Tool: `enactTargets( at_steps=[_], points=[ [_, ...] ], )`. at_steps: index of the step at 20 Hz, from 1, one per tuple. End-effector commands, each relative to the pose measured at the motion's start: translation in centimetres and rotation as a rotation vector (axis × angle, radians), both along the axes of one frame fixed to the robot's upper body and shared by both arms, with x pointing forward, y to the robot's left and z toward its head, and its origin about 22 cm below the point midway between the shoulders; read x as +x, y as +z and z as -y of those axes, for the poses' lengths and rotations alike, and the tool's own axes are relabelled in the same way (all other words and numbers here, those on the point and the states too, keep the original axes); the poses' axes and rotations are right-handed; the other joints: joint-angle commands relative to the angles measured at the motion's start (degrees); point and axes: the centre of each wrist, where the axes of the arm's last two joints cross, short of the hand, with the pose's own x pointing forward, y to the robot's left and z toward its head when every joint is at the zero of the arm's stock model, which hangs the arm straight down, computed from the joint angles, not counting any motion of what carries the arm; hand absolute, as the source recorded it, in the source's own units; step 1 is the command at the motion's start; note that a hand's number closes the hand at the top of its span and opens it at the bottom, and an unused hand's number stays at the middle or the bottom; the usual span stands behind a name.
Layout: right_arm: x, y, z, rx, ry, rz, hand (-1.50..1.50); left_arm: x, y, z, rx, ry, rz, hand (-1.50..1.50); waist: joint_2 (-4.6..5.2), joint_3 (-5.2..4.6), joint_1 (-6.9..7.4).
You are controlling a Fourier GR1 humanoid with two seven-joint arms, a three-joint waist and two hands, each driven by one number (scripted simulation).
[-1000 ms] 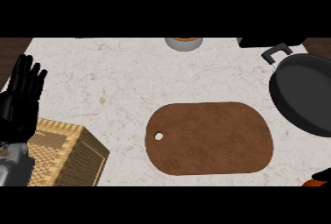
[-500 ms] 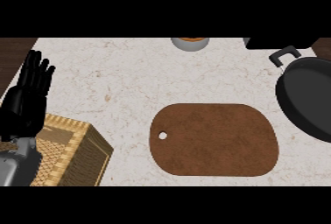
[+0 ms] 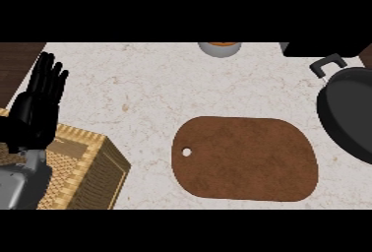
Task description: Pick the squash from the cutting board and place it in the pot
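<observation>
A brown cutting board (image 3: 247, 158) lies on the pale tabletop (image 3: 167, 83) between a wicker basket (image 3: 80, 172) and a black pot (image 3: 350, 110), left hand (image 3: 36, 110) resting open at the left edge.

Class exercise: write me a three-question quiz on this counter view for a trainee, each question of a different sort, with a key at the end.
1. True or false: a squash lies on the cutting board.
2. Multiple choice: the left hand shows (A) curled round a thing, (B) open with fingers up at the view's left, above the wicker basket, (C) resting on the pot.
3. Fill in: the black pot sits at the view's ____ edge.

Key: 1 false, the board is bare and no squash shows anywhere. 2 B. 3 right.
</observation>
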Motion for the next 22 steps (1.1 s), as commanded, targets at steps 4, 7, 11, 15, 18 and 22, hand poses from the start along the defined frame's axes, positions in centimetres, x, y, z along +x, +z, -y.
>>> enactTargets(
  at_steps=[4, 7, 11, 15, 18, 22],
  points=[
    [3.4, -2.3, 2.7, -0.287, -0.211, 0.041, 1.50, 0.0, -1.5, -0.1, 0.001, -0.029, -0.114, 0.00, 1.06, -0.43, 2.01],
    [5.0, -4.4, 4.1, -0.294, -0.182, 0.008, 1.50, -0.7, -1.0, -0.9, 0.015, -0.019, -0.118, 0.00, 0.63, -0.42, 1.46],
    [6.9, -7.8, 4.1, -0.299, -0.156, -0.054, 1.50, -0.5, -1.7, -0.3, 0.006, -0.024, -0.116, 0.00, 0.60, -0.44, 0.89],
    [10.4, -8.2, 2.9, -0.164, -0.166, -0.208, -1.50, 0.5, -1.5, -0.5, 0.010, -0.033, -0.107, 0.00, 0.93, -0.46, 1.70],
    [9.9, -10.8, 3.6, -0.063, -0.081, -0.239, -1.50, -0.3, -2.1, 0.9, 0.005, -0.042, -0.128, 0.00, 1.02, -0.30, 1.85],
    [11.1, -11.8, 2.8, 0.078, 0.054, -0.273, -1.50, 0.5, -1.2, 0.3, 0.012, -0.028, -0.112, 0.00, 0.87, -0.32, 1.08]
  ],
)
